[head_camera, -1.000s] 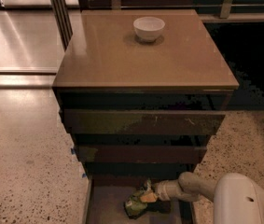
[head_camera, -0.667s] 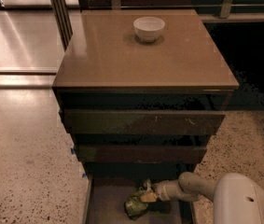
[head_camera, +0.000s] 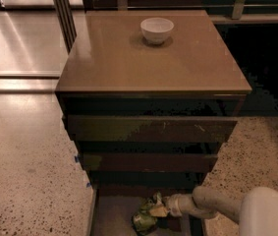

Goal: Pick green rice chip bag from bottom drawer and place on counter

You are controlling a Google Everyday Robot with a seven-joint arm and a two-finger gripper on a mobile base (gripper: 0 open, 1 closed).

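The glossy tan worktop (head_camera: 128, 58) carried a white bowl (head_camera: 156, 30) near its far edge. Below its front edge, the bottom drawer (head_camera: 113, 216) stood open, holding the crumpled green rice chip bag (head_camera: 143, 220), patched pale. My end effector (head_camera: 159, 209) touched the bag; I could not tell its grip.

We're indoors, and it reads like a break area or kitchenette: a dark brown drawer cabinet (head_camera: 151, 129) with a glossy tan counter (head_camera: 124, 63), a white bowl (head_camera: 156, 30) toward the cabinet's back edge, speckled terrazzo floor (head_camera: 25, 191) left of the cabinet, and a snack, the green rice chip bag (head_camera: 145, 220), in the cabinet's open bottom drawer (head_camera: 113, 218), the gripper (head_camera: 160, 209) right at it
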